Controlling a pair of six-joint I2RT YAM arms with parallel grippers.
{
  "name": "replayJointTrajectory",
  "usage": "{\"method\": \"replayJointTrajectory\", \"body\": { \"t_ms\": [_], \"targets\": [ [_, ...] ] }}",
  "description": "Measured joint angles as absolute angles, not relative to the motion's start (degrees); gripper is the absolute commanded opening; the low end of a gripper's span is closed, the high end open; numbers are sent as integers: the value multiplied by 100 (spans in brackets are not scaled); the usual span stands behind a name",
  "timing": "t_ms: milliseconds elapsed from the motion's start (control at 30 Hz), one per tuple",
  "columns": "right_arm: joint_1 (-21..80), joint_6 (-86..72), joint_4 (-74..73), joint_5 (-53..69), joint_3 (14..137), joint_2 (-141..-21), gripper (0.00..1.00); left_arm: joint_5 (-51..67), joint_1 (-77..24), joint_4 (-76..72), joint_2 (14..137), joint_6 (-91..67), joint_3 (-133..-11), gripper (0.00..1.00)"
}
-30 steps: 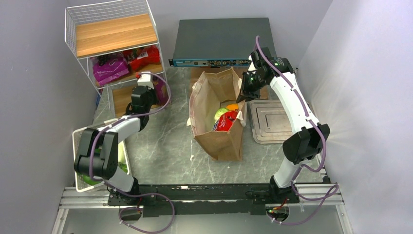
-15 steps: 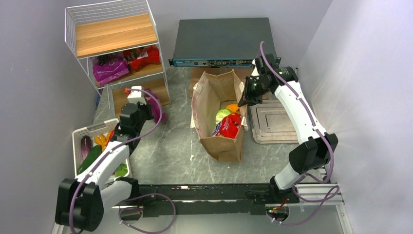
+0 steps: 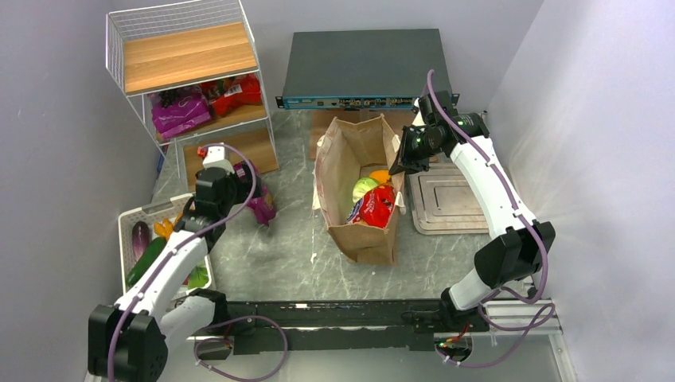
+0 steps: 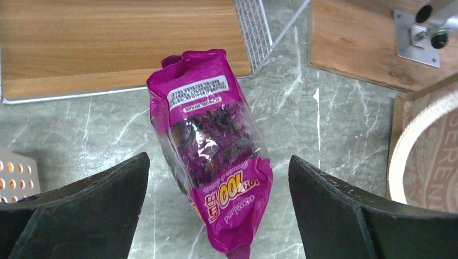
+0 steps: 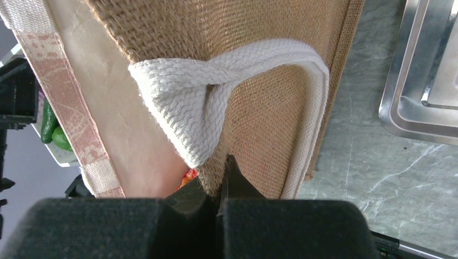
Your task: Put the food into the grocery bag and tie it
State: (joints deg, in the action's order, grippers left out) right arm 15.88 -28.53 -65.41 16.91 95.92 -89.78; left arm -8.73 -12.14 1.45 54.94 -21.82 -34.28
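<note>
Hovering open over the purple packet, bag rim pinched

The left gripper point(image 4: 219, 162) hangs over the grey marble table point(image 3: 278, 247) with its jaws spread wide and nothing in its grasp. The purple packet point(image 4: 208, 135) lies flat on the table between the two fingers, touching neither, its printed end toward the wrist camera. From the top view it sits just in front of the white wire shelf point(image 3: 183, 48) and left of the grocery bag point(image 3: 370, 239), its back end overlapping the shelf's front edge.

The right gripper point(image 5: 222, 178) is closed tight on the bag's far right rim, right beside the cream looped handle point(image 5: 189, 102). The bag stands upright mid-table with its mouth open. Inside it sit a pale-green cabbage point(image 3: 362, 187), an orange carrot-like piece point(image 3: 380, 175) and red snack packets point(image 3: 374, 203).

A metal tray point(image 3: 446, 199) lies just right of the bag. A white slatted basket point(image 3: 127, 227) holding vegetables sits at the table's left edge, under the left arm.
</note>
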Motion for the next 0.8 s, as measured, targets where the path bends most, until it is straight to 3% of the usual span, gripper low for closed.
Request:
{"method": "replayJointTrajectory", "body": {
  "t_ms": [433, 700, 800],
  "targets": [
    [1581, -2766, -6543, 1684, 9594, -8978, 0, -878, -1319, 2399, 6724, -2672, -5282, 99],
    [1570, -2744, -6543, 1686, 9594, -8980, 0, -777, -1603, 3159, 6899, -2735, -5400, 99],
    [1566, -2740, -6543, 1686, 9594, -8980, 0, -744, -1728, 3253, 7094, -2768, -5400, 94]
  ]
}}
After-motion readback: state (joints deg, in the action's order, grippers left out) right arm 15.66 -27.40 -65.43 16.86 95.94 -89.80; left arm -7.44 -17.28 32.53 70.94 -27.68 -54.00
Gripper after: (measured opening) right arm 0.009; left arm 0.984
